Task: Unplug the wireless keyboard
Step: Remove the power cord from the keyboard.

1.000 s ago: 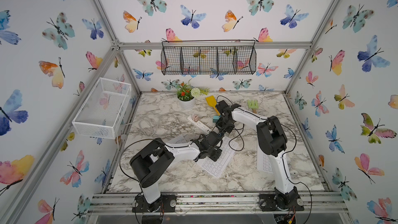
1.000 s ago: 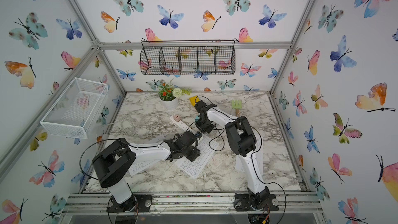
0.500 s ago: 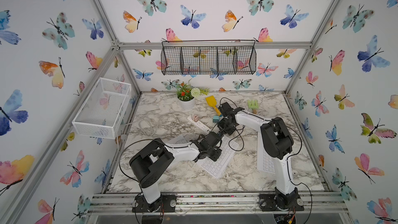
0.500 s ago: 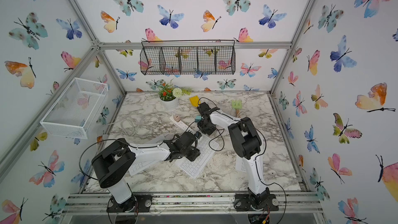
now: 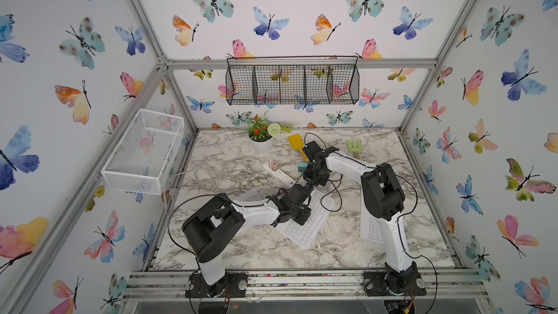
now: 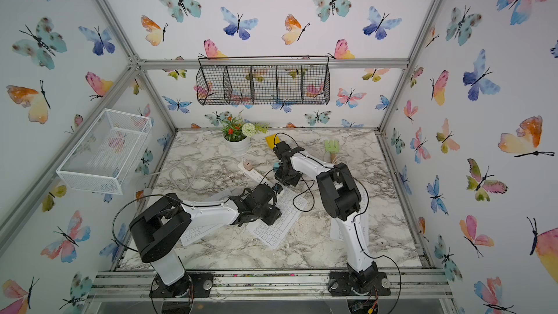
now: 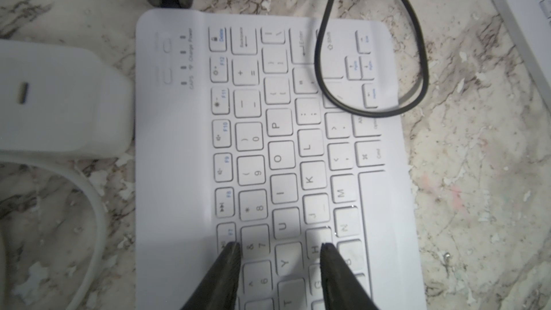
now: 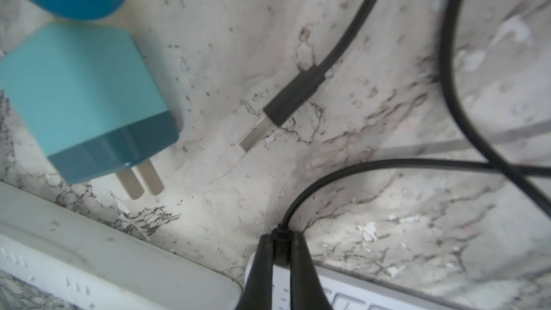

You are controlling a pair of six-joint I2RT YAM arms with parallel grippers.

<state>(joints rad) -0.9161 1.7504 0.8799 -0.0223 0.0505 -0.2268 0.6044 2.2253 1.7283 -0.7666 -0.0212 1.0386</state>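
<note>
A small white wireless keyboard (image 5: 305, 222) (image 6: 273, 226) lies slanted mid-table. A black cable (image 8: 357, 168) runs into its far corner. My right gripper (image 8: 281, 238) (image 5: 312, 181) is shut on the cable's plug (image 8: 280, 246) right at the keyboard's edge (image 8: 357, 293). The cable's other end, a USB plug (image 8: 286, 102), lies loose on the marble. In the left wrist view my left gripper (image 7: 278, 246) is open, its fingertips (image 7: 231, 251) resting on the keys of the keyboard (image 7: 268, 144). A loop of the cable (image 7: 369, 108) lies across its far keys.
A white power strip (image 5: 277, 173) (image 8: 89, 263) with its coiled cord lies just behind the keyboard, a teal charger (image 8: 83, 99) beside it. Two more white keyboards lie under the arms (image 5: 252, 196) (image 5: 373, 231). A potted plant (image 5: 261, 138), yellow spatula (image 5: 296, 143) and green fork (image 5: 353, 146) stand at the back.
The right arm's elbow has swung a little to the right and back while its gripper stays at the keyboard's corner. The left arm and the keyboard have hardly moved.
</note>
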